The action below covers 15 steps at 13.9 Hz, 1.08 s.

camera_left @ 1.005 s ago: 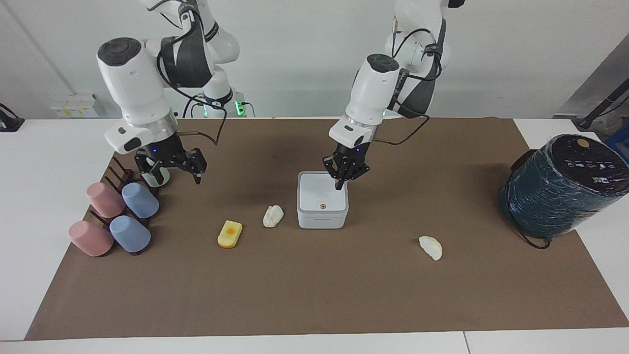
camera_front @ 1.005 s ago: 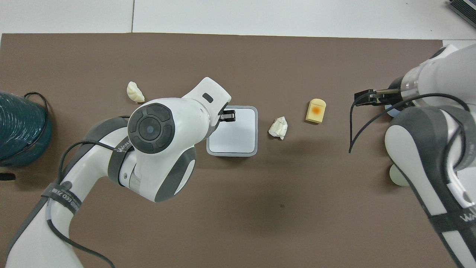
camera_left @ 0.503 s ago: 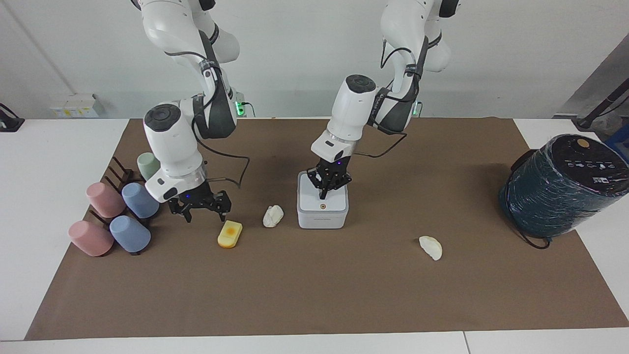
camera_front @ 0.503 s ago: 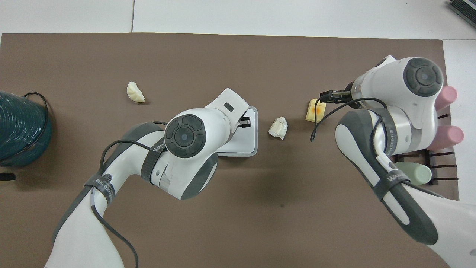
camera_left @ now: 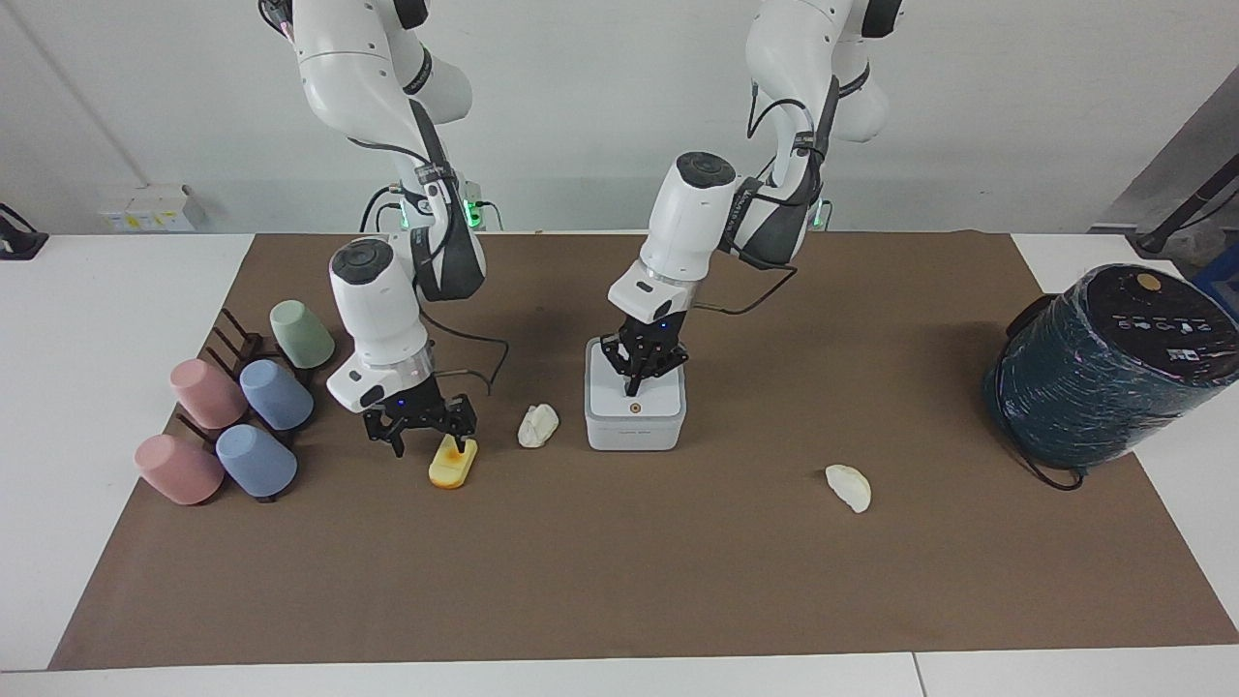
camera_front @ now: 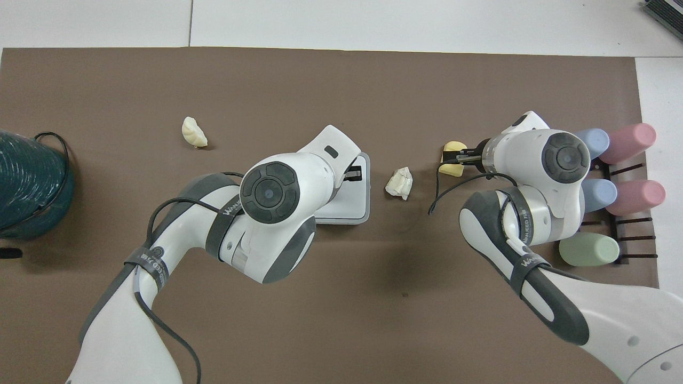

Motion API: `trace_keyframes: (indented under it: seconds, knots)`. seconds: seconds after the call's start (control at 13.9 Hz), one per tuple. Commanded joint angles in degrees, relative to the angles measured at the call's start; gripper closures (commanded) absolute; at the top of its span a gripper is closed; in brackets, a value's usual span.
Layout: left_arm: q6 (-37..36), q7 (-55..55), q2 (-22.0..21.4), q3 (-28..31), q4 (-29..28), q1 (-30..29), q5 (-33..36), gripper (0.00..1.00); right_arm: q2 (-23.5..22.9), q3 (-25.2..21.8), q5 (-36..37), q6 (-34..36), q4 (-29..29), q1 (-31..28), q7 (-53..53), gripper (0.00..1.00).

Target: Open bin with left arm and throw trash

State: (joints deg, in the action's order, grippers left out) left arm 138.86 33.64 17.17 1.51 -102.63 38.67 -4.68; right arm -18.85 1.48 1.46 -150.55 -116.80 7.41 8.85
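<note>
The bin [camera_left: 634,418] is a small white box in the middle of the brown mat, lid down. My left gripper [camera_left: 636,384] is shut, its fingertips pointing down onto the lid; in the overhead view the left gripper [camera_front: 352,175] covers part of the bin [camera_front: 349,205]. Three pieces of trash lie on the mat. My right gripper [camera_left: 433,447] is open, low over the yellow-orange bar [camera_left: 451,469], one finger at the bar's end. The white wad [camera_left: 538,425] lies beside the bin. The cream slice [camera_left: 849,487] lies toward the left arm's end.
A rack of pastel cups [camera_left: 237,426] stands at the right arm's end, close to the right arm. A big dark teal wrapped cylinder [camera_left: 1103,368] with a cable sits at the left arm's end. The brown mat [camera_left: 619,581] covers most of the table.
The right arm swung from above the cup rack across to the yellow bar and came down over it, jaws still open. The left gripper slid along the lid and lowered, still shut.
</note>
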Motion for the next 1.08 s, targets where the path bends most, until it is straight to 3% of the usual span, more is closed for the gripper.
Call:
trace_keyframes:
  seconds: [0.0,0.14,0.29,0.36,0.43,0.5,0.57,0.79,1.01]
  knots:
    - [-15.4,-0.3,2.0,1.0,11.6,-2.8,-0.2,1.00,-1.1,0.4,-0.1,-2.9,-1.1,0.8,-0.5,0.00]
    - [-24.0,-0.8,2.0,1.0,17.1,-6.5,-0.1,0.93,-1.1,0.3,-0.1,-3.6,-1.1,1.3,-0.2,0.00]
    - [-24.7,-1.6,1.6,1.0,17.3,-8.9,0.3,0.71,-1.1,0.3,-0.1,-3.7,-1.1,1.7,-0.4,0.02]
    - [-24.1,-2.1,1.5,1.0,17.1,-9.8,0.2,0.52,-1.1,0.3,-0.1,-3.7,-1.1,1.9,-0.5,0.18]
    - [-23.8,-3.9,1.5,1.0,16.6,-11.4,0.1,0.41,-1.1,0.3,-0.1,-3.8,-1.1,2.0,-0.4,0.44]
    - [-23.6,-6.9,1.3,1.0,15.9,-13.3,0.0,0.27,-1.1,0.3,-0.1,-3.8,-1.1,2.1,-0.2,0.76]
    - [-22.3,-9.4,0.7,1.0,14.3,-14.7,0.0,0.19,-1.1,0.3,-0.1,-3.9,-1.1,2.1,-0.2,0.97]
    - [-13.3,-11.3,-0.9,1.0,6.2,-18.6,0.1,0.00,0.2,0.3,-0.1,-2.8,-0.8,2.2,0.9,1.00]
    - [-10.0,-15.0,1.7,1.2,5.2,-21.9,0.3,0.00,3.2,0.3,-0.1,0.2,-0.2,2.1,6.5,1.00]
